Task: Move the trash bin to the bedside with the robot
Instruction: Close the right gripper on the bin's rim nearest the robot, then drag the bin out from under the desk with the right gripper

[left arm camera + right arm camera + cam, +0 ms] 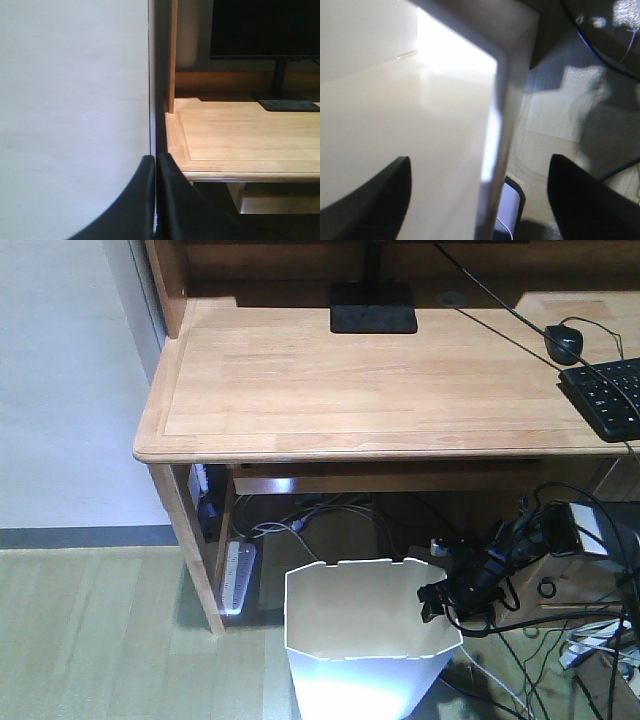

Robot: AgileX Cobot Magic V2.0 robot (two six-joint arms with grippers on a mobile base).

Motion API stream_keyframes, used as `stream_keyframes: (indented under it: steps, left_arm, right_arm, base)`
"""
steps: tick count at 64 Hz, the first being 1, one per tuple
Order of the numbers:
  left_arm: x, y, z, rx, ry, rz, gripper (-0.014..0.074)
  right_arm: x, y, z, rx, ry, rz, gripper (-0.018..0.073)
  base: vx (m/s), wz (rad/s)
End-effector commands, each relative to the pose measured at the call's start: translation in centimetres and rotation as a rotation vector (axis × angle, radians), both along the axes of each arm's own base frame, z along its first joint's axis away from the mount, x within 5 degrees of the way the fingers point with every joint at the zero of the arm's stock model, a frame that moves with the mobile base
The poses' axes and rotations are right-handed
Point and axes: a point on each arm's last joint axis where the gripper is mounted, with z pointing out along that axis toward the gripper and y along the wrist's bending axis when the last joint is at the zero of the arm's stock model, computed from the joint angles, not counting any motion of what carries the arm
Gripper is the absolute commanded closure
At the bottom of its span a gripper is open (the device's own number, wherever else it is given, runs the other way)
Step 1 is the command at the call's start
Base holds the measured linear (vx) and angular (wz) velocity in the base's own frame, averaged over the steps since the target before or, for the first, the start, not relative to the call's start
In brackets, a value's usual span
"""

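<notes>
1. Writing: the key legends on the keyboard (610,395) are too small for me to read.
2. The trash bin (350,620) stands on the floor (100,640) in front of the table (350,390), below its front edge, a little right of centre in the front view.
3. The right end effector (432,602) is at the bin's right rim. In the wrist view its jaws are spread wide and straddle the bin wall (495,150), with one finger (370,200) inside and the other outside. I can't see any contact.
4. The left end effector (155,160) has its fingers pressed together with nothing between them. It is held back from the table, pointing level toward the wall (75,100) and the table's left end.
5. Room: there is bare floor left of the bin. To its right is a tangle of cables (560,640), close to the arm.
6. Count: one bin, one keyboard, one mouse (564,342), one monitor base (373,308), and one power strip (240,578) under the table by its left leg.
</notes>
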Motion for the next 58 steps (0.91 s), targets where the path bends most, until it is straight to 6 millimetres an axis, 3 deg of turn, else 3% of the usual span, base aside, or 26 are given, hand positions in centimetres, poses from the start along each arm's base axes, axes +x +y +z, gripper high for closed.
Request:
stream_keyframes:
  steps: [1, 14, 43, 58]
  left_arm:
    - [0.0, 0.2, -0.3, -0.011, -0.045, 0.023, 0.0602]
    - [0.0, 0.2, -0.3, -0.011, -0.045, 0.023, 0.0602]
    - [0.0, 0.2, -0.3, -0.011, -0.045, 0.023, 0.0602]
    - [0.0, 0.2, -0.3, -0.011, -0.045, 0.023, 0.0602]
  right_arm:
    - [2.3, -0.1, 2.3, 0.026, -0.040, 0.002, 0.0165]
    - [2.3, 0.0, 2.5, 0.035, -0.034, 0.004, 0.0578]
    - [4.2, 0.8, 6.5, 0.156, -0.066, 0.069, 0.0566]
    - [3.2, 0.4, 8.5, 0.084, -0.116, 0.038, 0.0565]
  base:
    - [0.00, 0.00]
    - [0.00, 0.00]
    - [0.00, 0.00]
    - [0.00, 0.00]
